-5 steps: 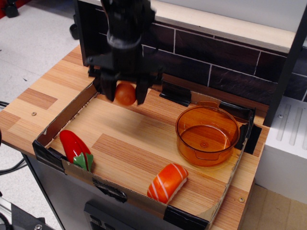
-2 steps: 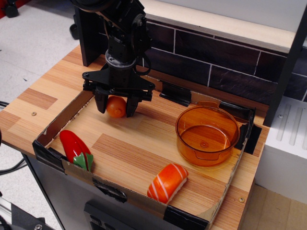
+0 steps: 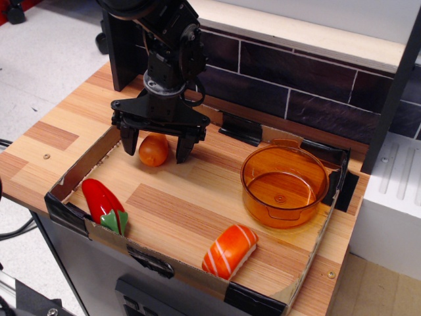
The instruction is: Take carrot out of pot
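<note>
The small orange carrot lies on the wooden tray floor at the back left. My black gripper stands over it with its jaws spread wide on either side, gaps showing between fingers and carrot. The round amber pot sits at the right of the tray with nothing inside it, well apart from the carrot and gripper.
A red pepper with green stem lies at the front left. An orange sushi piece with white stripes lies at the front middle. Low cardboard walls ring the tray. A dark tiled wall stands behind.
The gripper came down to the tray floor with the carrot, then its jaws opened and let the carrot go; the carrot now rests on the wood.
</note>
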Tool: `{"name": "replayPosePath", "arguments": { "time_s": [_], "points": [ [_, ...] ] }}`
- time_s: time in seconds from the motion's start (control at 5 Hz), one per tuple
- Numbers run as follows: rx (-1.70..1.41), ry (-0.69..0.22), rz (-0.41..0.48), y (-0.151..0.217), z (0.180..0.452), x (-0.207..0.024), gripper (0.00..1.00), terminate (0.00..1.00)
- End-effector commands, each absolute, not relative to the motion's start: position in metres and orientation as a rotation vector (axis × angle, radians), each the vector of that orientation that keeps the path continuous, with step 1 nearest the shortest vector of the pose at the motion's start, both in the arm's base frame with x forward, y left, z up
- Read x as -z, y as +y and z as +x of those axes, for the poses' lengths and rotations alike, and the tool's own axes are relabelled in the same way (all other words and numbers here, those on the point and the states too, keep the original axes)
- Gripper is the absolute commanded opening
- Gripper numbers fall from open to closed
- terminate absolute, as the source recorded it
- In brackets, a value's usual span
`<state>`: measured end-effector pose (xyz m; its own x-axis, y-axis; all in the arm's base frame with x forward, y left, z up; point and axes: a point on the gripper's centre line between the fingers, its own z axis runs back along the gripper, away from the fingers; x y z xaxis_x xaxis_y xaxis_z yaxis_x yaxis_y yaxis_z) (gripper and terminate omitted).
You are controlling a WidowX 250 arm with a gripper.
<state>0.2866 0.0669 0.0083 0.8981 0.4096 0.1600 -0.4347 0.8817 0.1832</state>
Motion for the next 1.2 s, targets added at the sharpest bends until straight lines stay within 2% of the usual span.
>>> {"name": "replayPosePath", "arguments": {
  "time_s": [0.0,0.2,0.4,0.6,0.8,1.0],
  "points": [
    [-0.48,-0.151,0.206,0.072,0.29,-0.03,1.0,0.0],
    [-0.508,-0.195,0.176,0.068,0.292,-0.059,1.0,0.0],
    [-0.539,-0.239,0.104,0.061,0.294,-0.102,1.0,0.0],
    [-0.544,-0.251,0.07,0.061,0.296,-0.13,1.0,0.0],
    [-0.544,-0.251,0.07,0.061,0.296,-0.13,1.0,0.0],
    [-0.544,-0.251,0.07,0.061,0.296,-0.13,1.0,1.0]
  ]
}}
